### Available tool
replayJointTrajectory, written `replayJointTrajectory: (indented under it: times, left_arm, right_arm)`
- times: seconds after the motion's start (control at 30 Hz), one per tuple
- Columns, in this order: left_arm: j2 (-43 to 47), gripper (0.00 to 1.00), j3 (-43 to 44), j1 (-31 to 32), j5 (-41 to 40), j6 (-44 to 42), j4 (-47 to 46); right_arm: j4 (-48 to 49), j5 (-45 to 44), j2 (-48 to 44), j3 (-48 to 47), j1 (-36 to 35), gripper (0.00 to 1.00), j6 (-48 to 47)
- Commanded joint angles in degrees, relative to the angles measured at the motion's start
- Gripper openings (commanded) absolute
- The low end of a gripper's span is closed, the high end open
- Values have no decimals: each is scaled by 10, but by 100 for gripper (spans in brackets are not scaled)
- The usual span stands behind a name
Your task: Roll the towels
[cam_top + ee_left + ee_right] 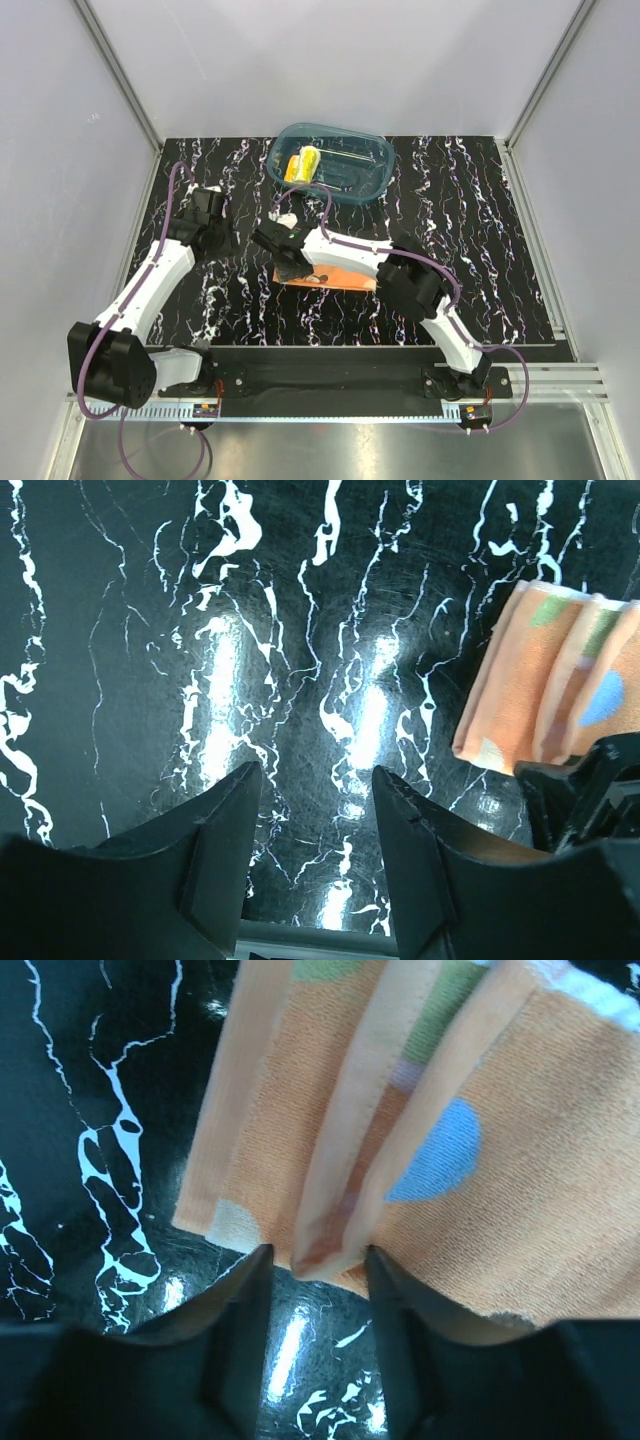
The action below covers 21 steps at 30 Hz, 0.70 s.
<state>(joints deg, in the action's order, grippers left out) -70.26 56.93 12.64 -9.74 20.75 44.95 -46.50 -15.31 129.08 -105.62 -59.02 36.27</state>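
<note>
The right arm [440,300] hides part of the orange towel [350,279], its edge loose between the right gripper's [317,1252] parted jaws, the left gripper [317,773] gapes empty, and the teal tub [380,170] holds the rolled yellow towel [303,165].

I count three towels from here: one yellow towel [303,164] and two orange towels [345,280]. There is one teal tub [372,172] and one marbled table [480,250]. I have two arms on screen, the left arm [150,285] and the right arm [452,336], so two grippers: one left gripper [317,775], one right gripper [317,1260], each with two fingers.
</note>
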Motion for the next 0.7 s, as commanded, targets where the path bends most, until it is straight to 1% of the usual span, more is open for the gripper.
replayJointTrajectory:
  times: [0.0,0.03,0.13,0.23,0.27,0.33,0.37,0.43,0.5,0.53,0.57,0.6,0.63,0.67]
  left_arm:
    - [-6,54,1,-3,-26,-8,-9]
    - [-7,54,2,-3,-27,-8,-8]
    - [-12,54,3,-3,-29,-5,-9]
    - [-19,54,10,-3,-22,4,-7]
    - [-21,53,12,-3,-15,9,-9]
    - [-26,52,19,2,1,14,-11]
    - [-28,51,22,6,1,20,-10]
    - [-34,50,30,32,1,26,-10]
    - [-49,49,47,70,-1,35,-14]
    - [-57,49,52,85,-3,38,-17]
    - [-77,49,68,114,-5,46,-17]
    - [-88,49,74,127,-5,51,-19]
    - [-101,48,82,140,-4,53,-21]
    - [-112,48,88,162,-1,58,-29]
  right_arm:
    - [36,15,-30,15,-7,51,-23]
    - [39,16,-37,27,-7,54,-26]
    - [44,15,-80,52,-10,59,-34]
    - [54,9,-155,82,-10,62,-41]
    - [56,0,-198,90,-8,66,-43]
    - [55,-9,-239,116,-7,70,-44]
    - [51,-16,-275,124,-7,73,-43]
    - [47,-21,-311,152,0,75,-41]
    - [35,-24,-354,174,13,76,-35]
    - [27,-23,-367,202,35,75,-31]
    - [26,-15,-390,218,52,75,-23]
    - [27,-7,-401,238,68,70,-18]
    - [29,4,-413,280,114,67,-15]
    - [40,30,-433,302,135,65,-12]
